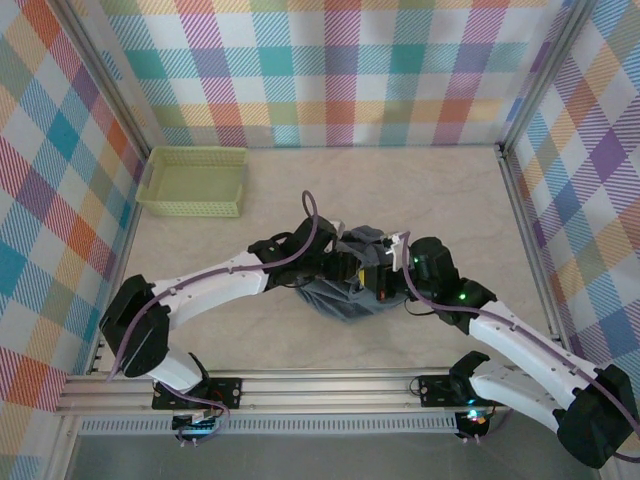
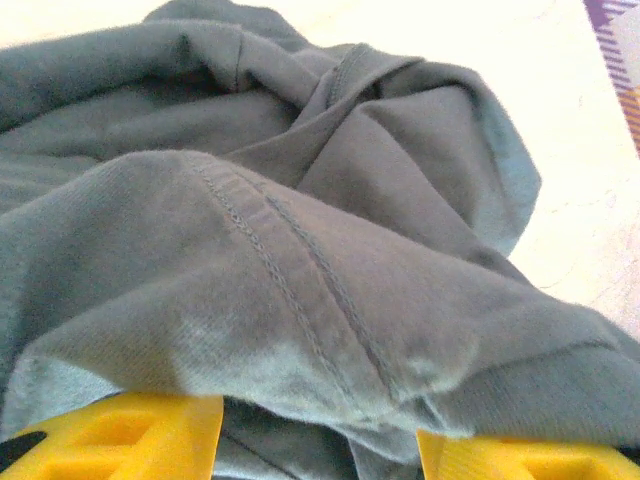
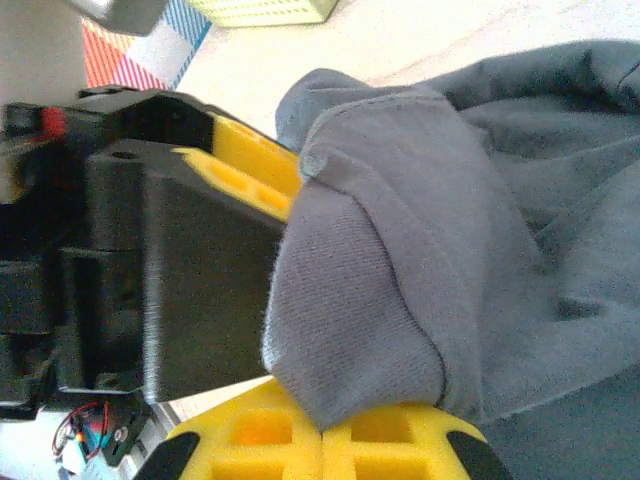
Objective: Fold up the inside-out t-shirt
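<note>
The inside-out t-shirt lies bunched in a dark blue-grey heap at the middle of the table, with both arms meeting over it. The pale green basket sits well apart from it, at the upper left of the table against the checked wall.

In the left wrist view the cloth takes up nearly the whole frame. A double row of stitching runs along a seam from the upper left toward the lower right. The left claw shows its two yellow fingers along the bottom edge, standing apart, with a thick fold of the shirt draped over them and sagging into the gap.

In the right wrist view the right claw is at the bottom centre, its yellow fingers pressed together on the tip of a rounded fold of the shirt. To the left of that fold are the other claw's black body and yellow finger, touching the cloth.
</note>
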Controlling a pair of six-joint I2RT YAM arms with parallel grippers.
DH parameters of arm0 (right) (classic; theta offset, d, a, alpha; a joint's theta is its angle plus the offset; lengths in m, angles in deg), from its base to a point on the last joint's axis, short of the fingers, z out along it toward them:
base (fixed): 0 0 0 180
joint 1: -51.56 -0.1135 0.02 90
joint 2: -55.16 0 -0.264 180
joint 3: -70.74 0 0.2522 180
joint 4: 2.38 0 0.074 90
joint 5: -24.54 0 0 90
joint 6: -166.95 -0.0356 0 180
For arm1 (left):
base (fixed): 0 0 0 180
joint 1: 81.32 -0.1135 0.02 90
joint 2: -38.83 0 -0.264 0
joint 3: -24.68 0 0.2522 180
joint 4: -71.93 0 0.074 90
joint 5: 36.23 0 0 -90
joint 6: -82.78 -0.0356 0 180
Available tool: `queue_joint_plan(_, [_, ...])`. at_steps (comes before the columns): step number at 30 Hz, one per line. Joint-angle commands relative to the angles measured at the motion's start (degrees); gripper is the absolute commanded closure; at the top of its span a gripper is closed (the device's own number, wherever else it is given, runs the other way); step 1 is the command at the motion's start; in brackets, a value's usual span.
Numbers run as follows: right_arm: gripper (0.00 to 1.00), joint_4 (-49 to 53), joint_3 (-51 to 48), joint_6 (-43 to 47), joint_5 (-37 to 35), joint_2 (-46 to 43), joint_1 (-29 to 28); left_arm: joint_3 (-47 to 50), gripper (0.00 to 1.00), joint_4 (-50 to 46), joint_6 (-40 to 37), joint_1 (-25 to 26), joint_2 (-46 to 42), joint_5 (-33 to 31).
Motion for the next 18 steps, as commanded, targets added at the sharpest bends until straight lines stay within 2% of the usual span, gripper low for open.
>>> queue_joint_plan(1, [1.0,-5.37,-0.8,-1.25,4.24,-1.28,-0.13,-0.81,0.47,2.1,1.6,0.57,1.87,1.23])
queue_joint_plan(7, [1.0,-5.89,-2.1,-1.03,3.92,-2.7,-0.11,-2.94,0.55,2.1,1.51,0.6,5.33,0.07])
queue_joint_plan(10, [1.0,-5.48,-2.29,-0.77,3.3,-3.31,-0.15,-2.78,0.62,2.08,2.13,0.65,5.88,0.63])
queue_joint_plan(12, [1.0,-4.78,-2.66,-0.52,1.78,-3.47,-0.12,-2.35,0.71,2.55,2.47,0.57,5.72,0.49])
queue_joint_plan(14, [1.0,-3.63,-3.0,-0.57,-0.99,-3.43,-0.16,-1.89,0.86,2.84,2.76,0.58,5.15,0.31])
queue_joint_plan(16, [1.0,-1.01,-2.91,-1.19,-6.94,-2.97,-0.05,-1.35,1.0,2.83,2.98,0.57,3.99,0.13])
queue_joint_plan(18, [1.0,1.43,-2.2,-1.36,-10.36,-1.74,0.73,-0.22,1.0,2.97,3.3,0.7,1.93,0.18])
